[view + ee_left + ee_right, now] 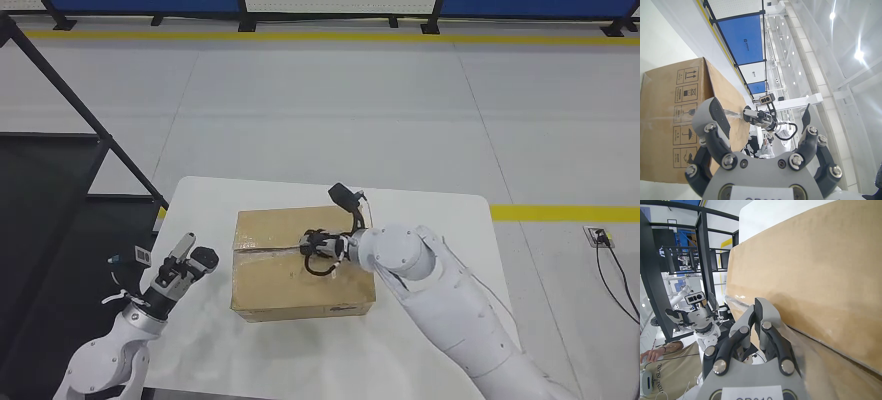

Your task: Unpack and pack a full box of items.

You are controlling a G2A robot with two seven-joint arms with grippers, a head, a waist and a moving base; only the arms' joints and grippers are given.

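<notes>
1. Cardboard box (285, 282), flaps shut and taped, sits mid-way on the white surface (435, 228). Its long axis runs across from the robot's left to its right.
2. Along the top, the clear tape seam (268, 248) follows that same axis from end to end.
3. On the seam, about half-way along, rests the right gripper (318, 246). Its fingers are pressed together. Whether a bit of tape is pinched between them cannot be told.
4. Opening the box looks to turn on this line. From the right gripper the seam stretches toward the box's left end, so a pull or scrape would travel along it.
5. Off that left end, near the box but apart from it, hangs the left gripper (188, 262), spread wide with nothing in it.
6. The right arm is the nearer one. Only the left gripper lies roughly in the seam's line, beyond the box's end.
</notes>
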